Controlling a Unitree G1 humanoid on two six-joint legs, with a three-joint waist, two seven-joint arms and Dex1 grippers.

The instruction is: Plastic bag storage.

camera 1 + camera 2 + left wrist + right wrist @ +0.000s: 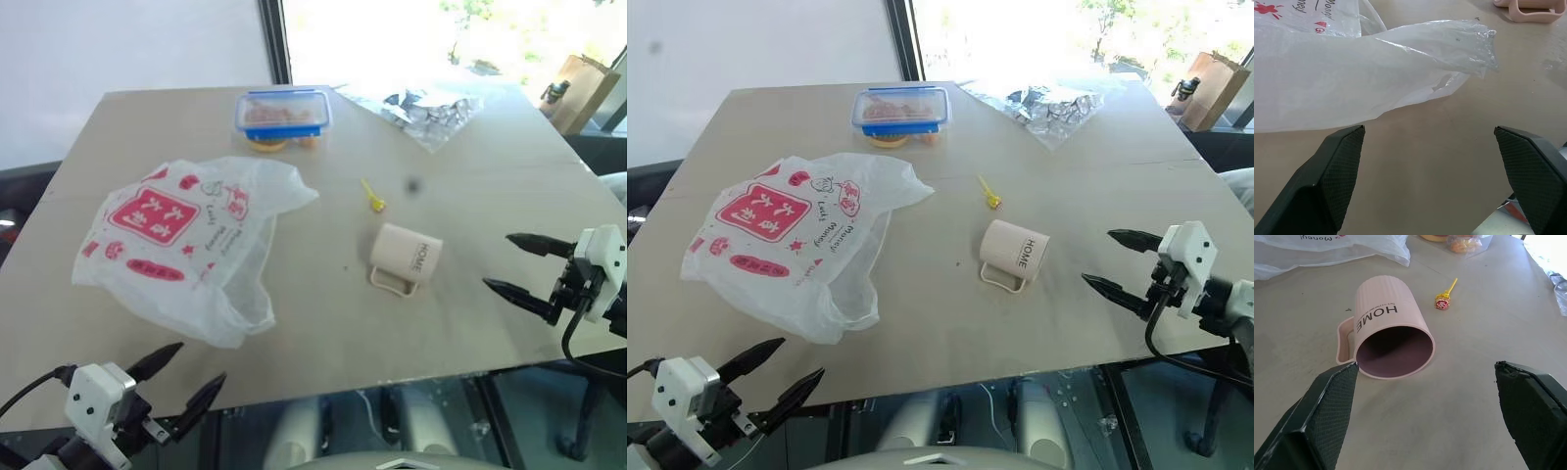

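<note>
We're seeing the plastic bag [186,245] lying flat near the table's [470,323] left edge; left gripper [186,377] hovering released at the front edge, right gripper [519,266] spread wide, empty, beside the tipped mug [405,258].

The pink ribbed mug [1393,328], lying on its side near the table's middle, bears "HOME" in dark capitals, with a line of smaller print beside it too small to read; the plastic bag [789,240] on the left carries dark handwritten "Lucky" and "Money" beside its red panel of white characters, which stay unreadable.
</note>
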